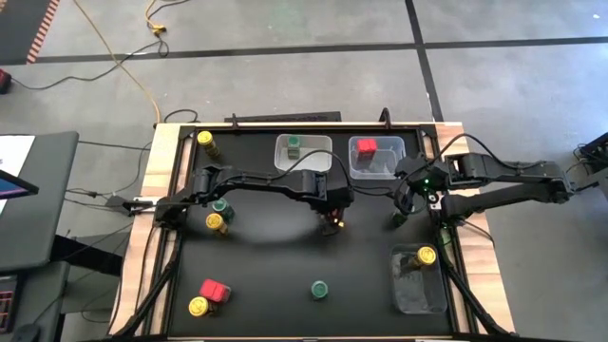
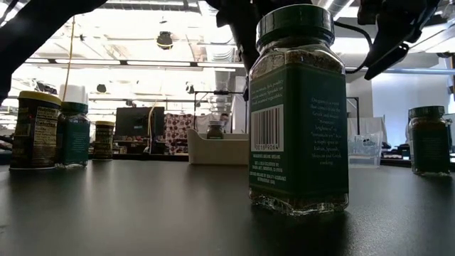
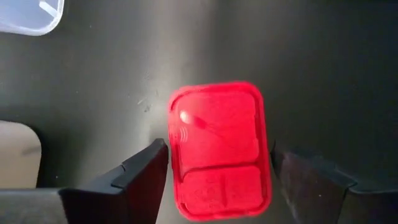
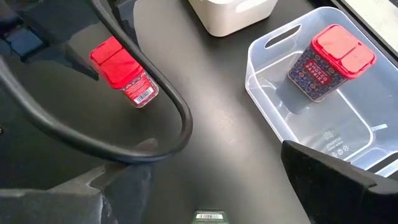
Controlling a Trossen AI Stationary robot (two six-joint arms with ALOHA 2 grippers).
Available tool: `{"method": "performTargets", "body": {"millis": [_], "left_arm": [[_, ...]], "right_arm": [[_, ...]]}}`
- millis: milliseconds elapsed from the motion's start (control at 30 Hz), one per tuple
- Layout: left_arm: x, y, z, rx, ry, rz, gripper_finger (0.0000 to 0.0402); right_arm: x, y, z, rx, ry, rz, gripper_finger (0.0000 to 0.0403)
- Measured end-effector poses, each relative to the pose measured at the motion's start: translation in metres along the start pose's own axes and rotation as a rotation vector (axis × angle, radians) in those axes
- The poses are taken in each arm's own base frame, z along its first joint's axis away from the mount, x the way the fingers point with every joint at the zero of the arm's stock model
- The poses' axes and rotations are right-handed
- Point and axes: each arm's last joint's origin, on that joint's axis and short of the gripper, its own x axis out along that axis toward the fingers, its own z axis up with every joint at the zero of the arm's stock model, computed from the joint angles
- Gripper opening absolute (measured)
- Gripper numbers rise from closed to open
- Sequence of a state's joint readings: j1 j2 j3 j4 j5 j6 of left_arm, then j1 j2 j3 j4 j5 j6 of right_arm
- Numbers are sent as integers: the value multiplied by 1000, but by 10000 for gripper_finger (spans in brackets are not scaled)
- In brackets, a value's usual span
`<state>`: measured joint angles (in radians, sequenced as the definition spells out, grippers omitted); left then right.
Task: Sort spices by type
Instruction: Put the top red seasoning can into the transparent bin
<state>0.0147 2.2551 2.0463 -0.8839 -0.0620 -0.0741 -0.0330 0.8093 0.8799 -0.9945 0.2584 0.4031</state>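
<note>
My left jaws [image 3: 217,180] stood partly open, straddling a red-lidded spice box [image 3: 219,149] that rested on the black desk [image 3: 99,81]; neither finger [image 3: 134,177] touched it, with a narrow gap on one side and a slightly wider gap on the other. The box lid was rounded-rectangular, glossy, with a hinged flap section. In the high view this position was near the desk centre, just in front of the two rear bins.

My right jaws [image 4: 205,186] were also open and held nothing. They hovered above the desk near the right rear clear bin [image 4: 267,93], which contained one red-lidded box with a dark patterned label [image 4: 328,62]. A looped black cable [image 4: 168,118] of the other arm crossed between my right jaws and the red box [image 4: 121,71] under the left jaws. A white bin [image 4: 233,15] stood beside the clear one; in the high view it held a green-lidded jar [image 1: 294,145].

Farther out, the high view showed a yellow-lidded jar [image 1: 426,256] in the bin at front right [image 1: 418,294], a green-lidded jar [image 1: 319,289] alone at front centre, a red box [image 1: 215,290] beside a yellow-lidded jar [image 1: 198,306] at front left, and more jars [image 1: 218,214] at the left.
</note>
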Motion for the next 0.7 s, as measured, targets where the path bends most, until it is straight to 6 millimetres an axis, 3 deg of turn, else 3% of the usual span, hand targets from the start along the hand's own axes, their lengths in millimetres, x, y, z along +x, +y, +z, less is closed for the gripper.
{"method": "performTargets", "body": {"millis": [233,467,567,700], "left_arm": [[-36,6,8,-10,-30,5,272],[-74,11,-2,66,64,27,272],[-81,9,-6,57,97,8,272],[-71,2,-10,109,100,-71,272]], "right_arm": [[0,0,0,-46,-1,1,368],[5,6,4,-203,-8,11,368],[13,14,11,-282,-34,30,368],[28,27,19,-310,-44,47,368]]}}
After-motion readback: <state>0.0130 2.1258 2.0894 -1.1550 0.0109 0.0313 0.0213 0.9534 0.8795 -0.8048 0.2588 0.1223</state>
